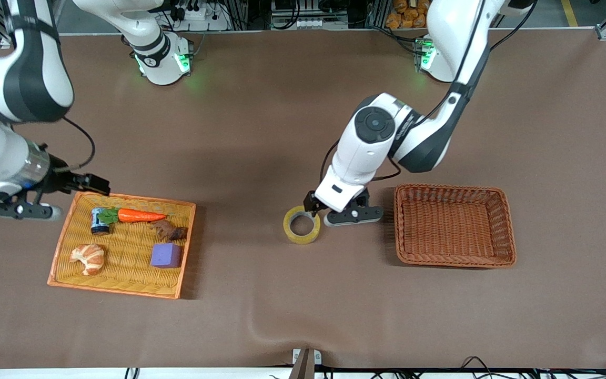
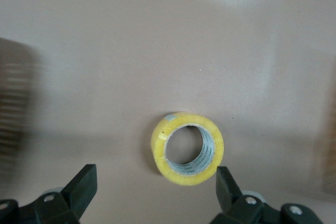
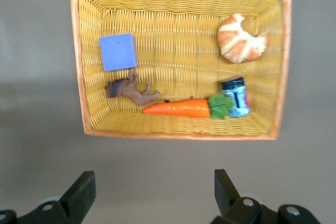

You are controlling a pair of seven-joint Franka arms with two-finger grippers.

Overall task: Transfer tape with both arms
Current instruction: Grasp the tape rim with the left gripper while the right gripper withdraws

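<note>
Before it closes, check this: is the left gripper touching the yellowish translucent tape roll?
Apart. The left wrist view shows the tape roll on the table, well below the open left gripper.

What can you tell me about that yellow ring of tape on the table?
The tape is a yellowish, see-through roll with a wide round hole and a greyish inner core. It lies flat on the brown table, between the yellow basket and the brown basket, closer to the brown one. A small tab end shows on its rim. The left gripper hangs open well above it, and nothing grips it.
</note>
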